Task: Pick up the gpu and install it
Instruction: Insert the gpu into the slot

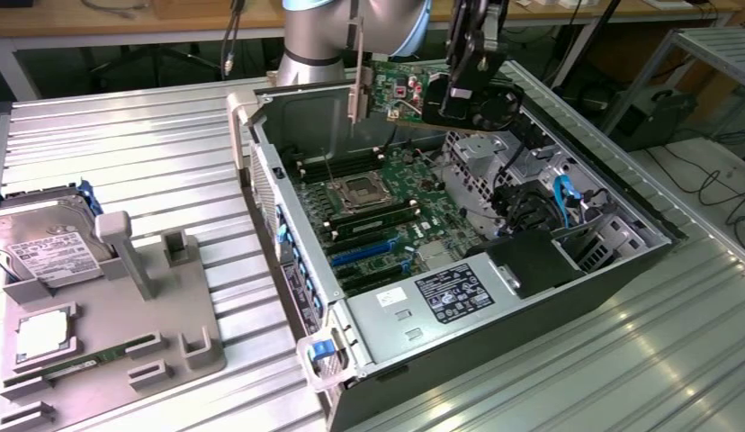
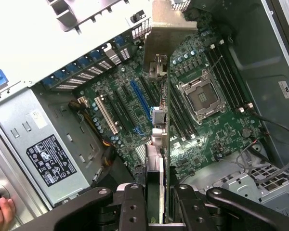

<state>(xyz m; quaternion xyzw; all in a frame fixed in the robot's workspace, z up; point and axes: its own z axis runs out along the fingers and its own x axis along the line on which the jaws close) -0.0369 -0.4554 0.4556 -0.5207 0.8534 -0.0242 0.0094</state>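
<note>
Green gpu [image 1: 403, 94] hangs clamped edge-on in the gripper [image 2: 156, 192], above the open case's [image 1: 637, 261] far end. Its long axis runs along the motherboard [image 2: 207, 120], with the blue slot [image 2: 140, 98] just beside, below.

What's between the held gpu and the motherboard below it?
Open air. In the exterior view the pincer holds the gpu above the case's far end, clear of the motherboard. In the wrist view it hangs edge-on over the slots.
</note>
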